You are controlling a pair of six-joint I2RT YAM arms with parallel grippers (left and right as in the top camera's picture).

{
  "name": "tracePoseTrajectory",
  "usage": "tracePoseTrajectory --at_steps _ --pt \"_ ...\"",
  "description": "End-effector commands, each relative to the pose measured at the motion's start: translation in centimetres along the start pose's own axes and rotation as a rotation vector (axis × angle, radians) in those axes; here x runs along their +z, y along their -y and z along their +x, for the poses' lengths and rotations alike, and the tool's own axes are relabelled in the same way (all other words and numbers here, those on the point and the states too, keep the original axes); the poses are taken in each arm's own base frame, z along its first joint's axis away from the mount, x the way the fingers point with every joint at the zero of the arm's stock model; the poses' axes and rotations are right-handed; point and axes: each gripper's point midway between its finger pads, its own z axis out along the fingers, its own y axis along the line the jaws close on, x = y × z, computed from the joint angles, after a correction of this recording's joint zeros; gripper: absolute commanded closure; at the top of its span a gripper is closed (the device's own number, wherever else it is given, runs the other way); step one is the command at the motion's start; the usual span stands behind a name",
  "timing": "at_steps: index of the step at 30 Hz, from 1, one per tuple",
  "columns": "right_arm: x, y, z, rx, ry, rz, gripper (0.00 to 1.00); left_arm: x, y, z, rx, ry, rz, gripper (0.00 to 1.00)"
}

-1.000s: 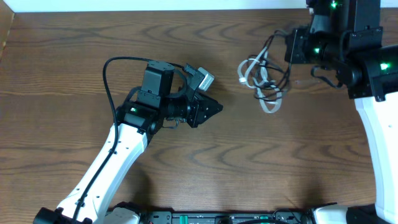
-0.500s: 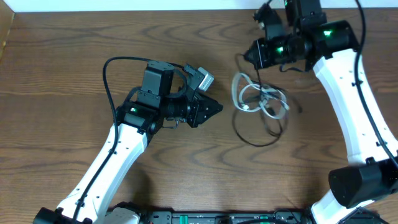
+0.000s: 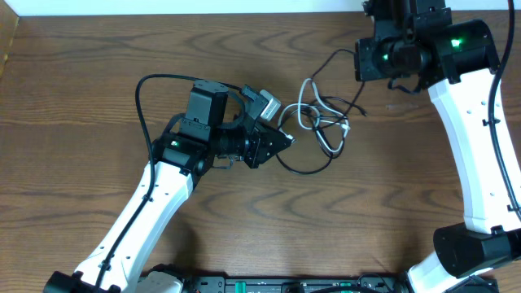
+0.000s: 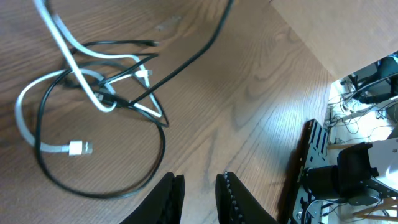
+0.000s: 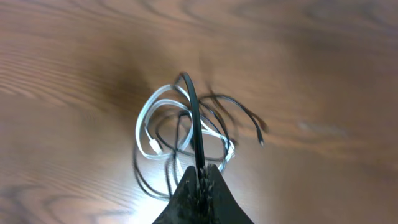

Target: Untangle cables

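Right pincer [image 5: 199, 179] first: it's clenched on a single black cord [image 5: 194, 118]. In the wrist view the two tips meet with the cord squeezed right at the point. From there the cord runs straight out toward the bunch below, so the pincer is up off the bench [image 3: 98, 49] and looking down on it. From overhead it sits near the far edge, with the pinched cord arcing from it over to the rest of the cables [image 3: 323, 122].

Left pincer [image 4: 199, 198] is released, tips just a crack apart. There's nothing in the gap, only wood grain showing between them. It's raised and pointed at the bunch, and a wide black loop swings round just beside its tips. Can't tell if the loop actually touches them.

The cables themselves hang in the air between the two pincers, and they're a proper knot. A white cord [image 4: 28, 99] makes a couple of rounded loops, with black cord threaded through and crossing over it in the middle. One small white plug [image 4: 79, 148] hangs above the wood at the edge of the bunch. A thin black plug end [image 5: 261, 142] pokes out on its own to one side. The big black loop is the widest part, spreading out past the white loops toward the left arm.
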Motion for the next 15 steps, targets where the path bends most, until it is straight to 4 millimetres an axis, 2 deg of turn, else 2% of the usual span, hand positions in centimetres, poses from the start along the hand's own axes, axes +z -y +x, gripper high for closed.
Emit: tracePoseTrajectory --at_steps 1,2,3,5,11,15 --pt "-1.2 3.3 0.5 0.023 -0.003 0.187 0.99 0.0 0.1 0.2 0.013 -0.004 0.002 0.77" --pt "-1.3 4.3 1.0 0.043 -0.023 0.243 0.99 0.0 0.1 0.2 0.013 -0.004 0.002 0.77" --pt "-2.0 6.9 2.3 0.122 -0.053 0.403 0.99 0.0 0.1 0.2 0.013 -0.004 0.002 0.77" --pt "-2.6 8.3 3.0 0.155 -0.072 0.48 0.99 0.0 0.1 0.2 0.013 -0.004 0.002 0.77" --pt "-2.4 8.1 3.2 0.14 -0.089 0.446 0.99 0.0 0.1 0.1 0.017 0.0 0.002 0.77" --pt "-2.4 8.1 3.2 0.141 -0.088 0.444 0.95 0.0 0.1 0.0 0.018 0.002 0.002 0.77"
